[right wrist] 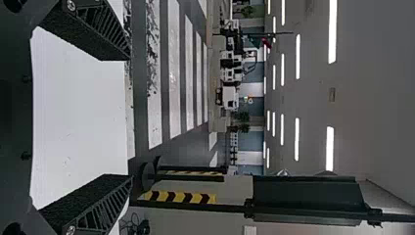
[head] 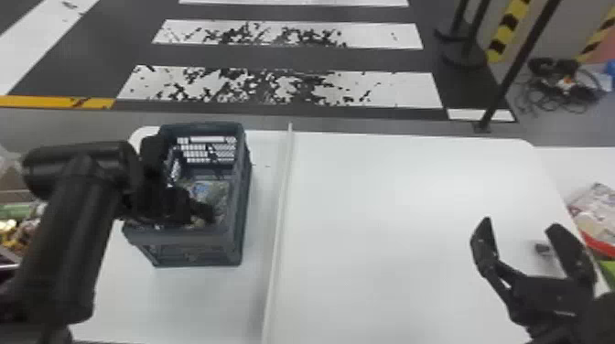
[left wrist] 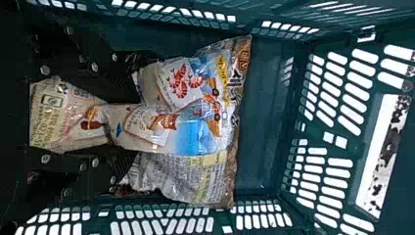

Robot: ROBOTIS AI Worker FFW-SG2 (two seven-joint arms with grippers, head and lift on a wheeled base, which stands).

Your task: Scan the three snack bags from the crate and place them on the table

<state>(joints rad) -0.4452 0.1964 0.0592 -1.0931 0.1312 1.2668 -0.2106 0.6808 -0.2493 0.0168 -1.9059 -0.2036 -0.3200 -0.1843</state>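
Observation:
My left gripper reaches down inside the dark crate, over the snack bags. In the left wrist view the left gripper is closing, one finger on each side of the narrow part of the bags. A snack bag with shrimp pictures lies against the crate floor, and a beige bag part lies between the fingers, close to the palm. The bags overlap, so their exact number cannot be told. My right gripper is parked above the table's right side; in its wrist view the right gripper stands open and holds nothing.
The crate stands on the left part of the white table, left of a raised strip. A small dark object shows behind the right gripper. Packages lie beyond the table's right edge, and more items are at the far left.

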